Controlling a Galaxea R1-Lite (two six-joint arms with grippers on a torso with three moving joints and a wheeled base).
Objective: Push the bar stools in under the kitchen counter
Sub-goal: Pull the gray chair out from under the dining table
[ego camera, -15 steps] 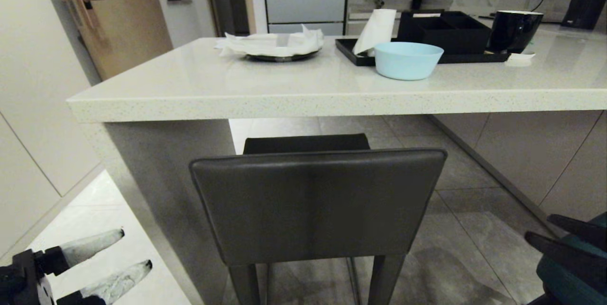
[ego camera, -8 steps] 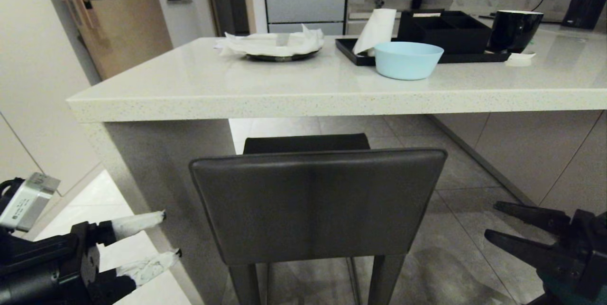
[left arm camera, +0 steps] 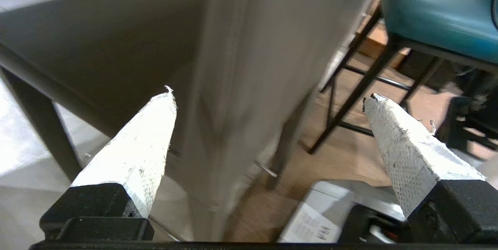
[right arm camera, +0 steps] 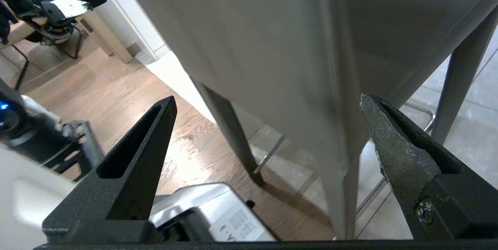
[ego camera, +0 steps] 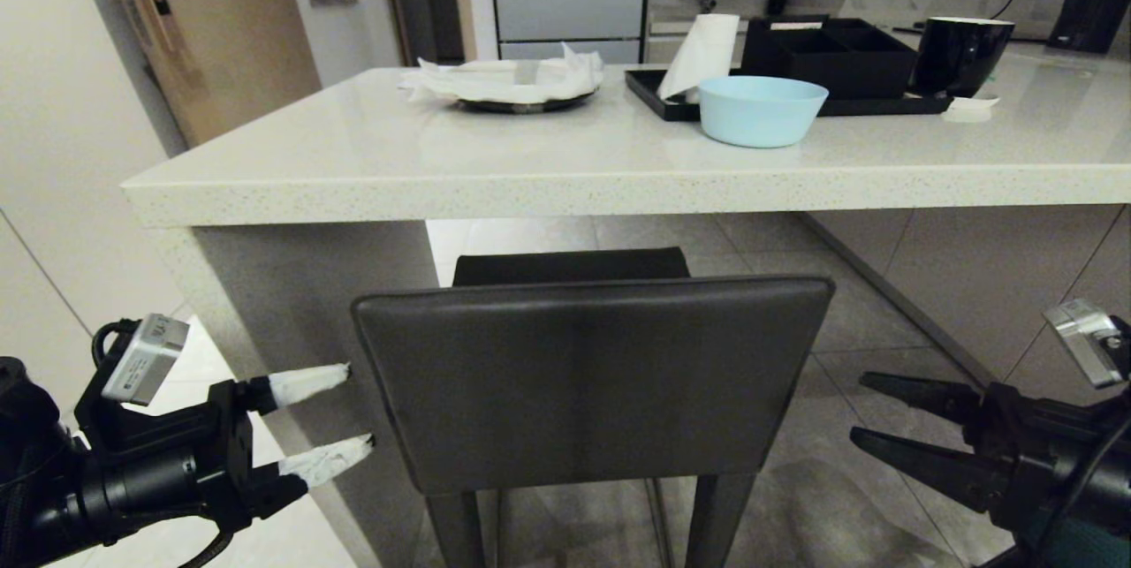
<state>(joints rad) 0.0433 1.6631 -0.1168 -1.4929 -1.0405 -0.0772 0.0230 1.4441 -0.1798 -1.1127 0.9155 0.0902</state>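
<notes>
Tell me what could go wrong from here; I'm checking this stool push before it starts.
1. The left gripper and right gripper flank the dark grey stool backrest, open and apart from it; an uneven push from its two sides could twist the stool.
2. The backrest top sits below the kitchen counter edge, but the stool's left side is near the counter's side panel, so a leg may snag.

Both arms lowered and reaching forward, roughly level. Left gripper (ego camera: 337, 416) spread wide, white-wrapped fingers (ego camera: 305, 383) well apart, one above the other, pointing inward. Right gripper (ego camera: 870, 413) likewise spread wide, bare black fingers (ego camera: 919, 463) pointing inward toward the left pair. Nothing held between either pair.
</notes>
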